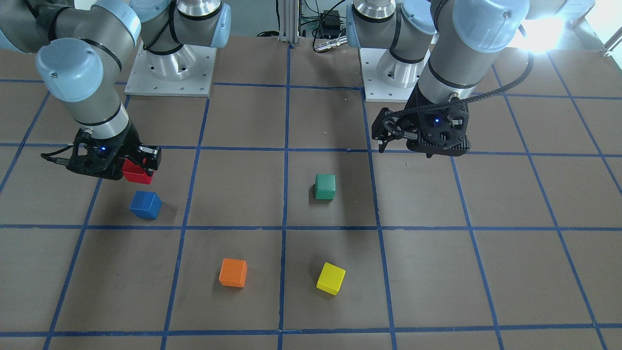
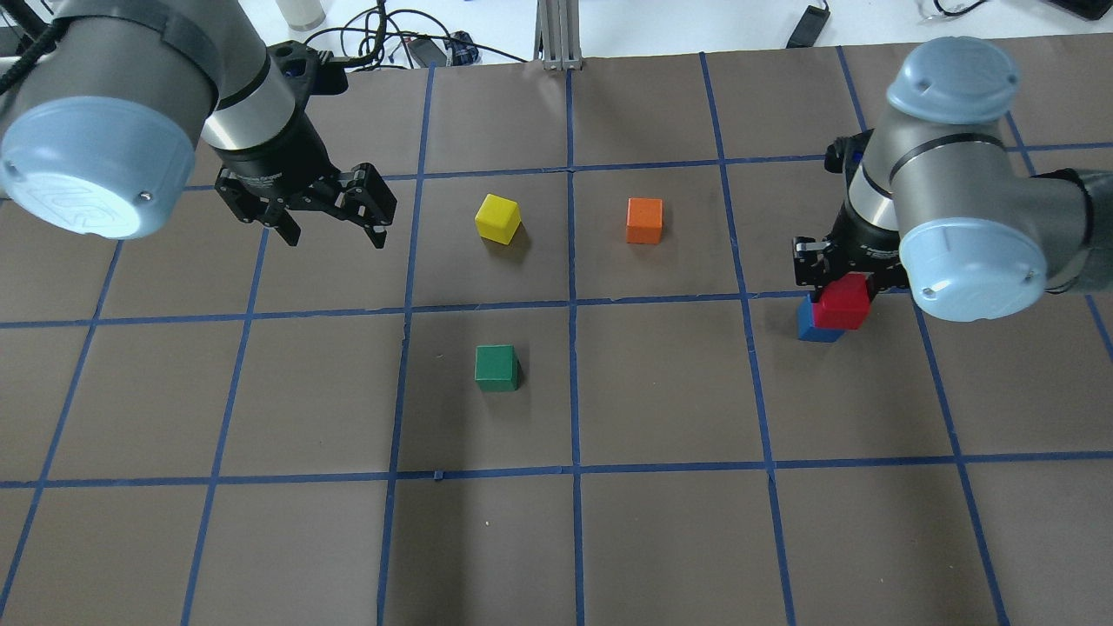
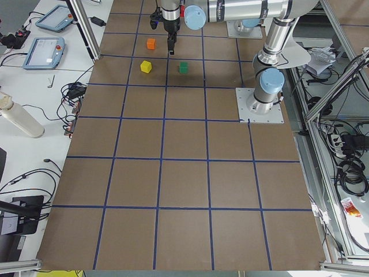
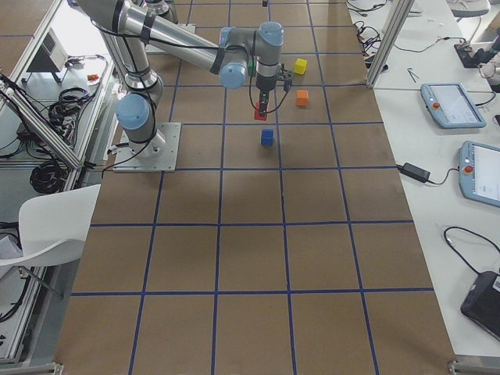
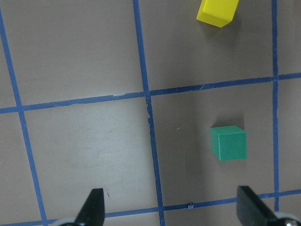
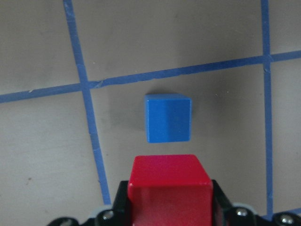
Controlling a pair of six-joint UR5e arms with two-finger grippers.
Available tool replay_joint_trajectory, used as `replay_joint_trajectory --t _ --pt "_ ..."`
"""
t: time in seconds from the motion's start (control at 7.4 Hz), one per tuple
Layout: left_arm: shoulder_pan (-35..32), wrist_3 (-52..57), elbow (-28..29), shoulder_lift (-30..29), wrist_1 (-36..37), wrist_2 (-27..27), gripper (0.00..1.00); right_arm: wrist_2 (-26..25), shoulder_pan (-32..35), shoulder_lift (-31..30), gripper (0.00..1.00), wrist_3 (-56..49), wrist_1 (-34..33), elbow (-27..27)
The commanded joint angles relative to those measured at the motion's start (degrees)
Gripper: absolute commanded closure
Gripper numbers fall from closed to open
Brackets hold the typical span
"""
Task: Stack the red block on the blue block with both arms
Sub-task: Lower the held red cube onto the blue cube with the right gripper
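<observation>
My right gripper (image 1: 137,167) is shut on the red block (image 1: 136,173) and holds it in the air, a little short of the blue block (image 1: 145,204), which sits on the table. In the right wrist view the red block (image 6: 170,188) is between the fingers, with the blue block (image 6: 168,117) just beyond it. In the overhead view the red block (image 2: 843,302) partly covers the blue block (image 2: 812,327). My left gripper (image 2: 335,228) is open and empty, hovering near the table's far side; its fingertips (image 5: 96,203) show wide apart in the left wrist view.
A green block (image 1: 324,186) lies near the table's middle. An orange block (image 1: 233,272) and a yellow block (image 1: 331,278) lie on the far side from my bases. Blue tape lines grid the brown table (image 1: 486,272).
</observation>
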Motion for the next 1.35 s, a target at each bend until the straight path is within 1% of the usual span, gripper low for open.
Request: replay_joint_trajectory --t 0.0,0.14,0.27,0.41,0.54,0.81,1.22 --pt "0.0 0.2 0.0 -0.1 0.0 0.1 0.0 0.4 -2.4 0.3 0.96 -3.1 -2.2 2.2" --pt "0.0 0.2 0.1 -0.1 0.1 0.1 0.0 0.7 -2.4 0.9 0.96 -3.9 -6.5 2.0" --pt "0.0 0.2 0.1 -0.4 0.0 0.2 0.0 0.7 -2.4 3.1 0.96 -3.9 -7.4 1.8" --pt "0.0 0.2 0.1 -0.4 0.0 0.2 0.0 0.7 -2.4 5.2 0.96 -3.4 -11.7 1.8" --pt "0.0 0.2 0.1 -0.4 0.0 0.2 0.0 0.8 -2.4 5.9 0.96 -3.4 -12.7 1.8" --pt "0.0 0.2 0.1 -0.3 0.0 0.1 0.0 2.7 -2.3 6.7 0.95 -3.4 -12.7 1.9" --pt "0.0 0.1 0.1 -0.9 0.1 0.1 0.0 2.6 -2.0 7.2 0.95 -4.0 -12.7 2.2"
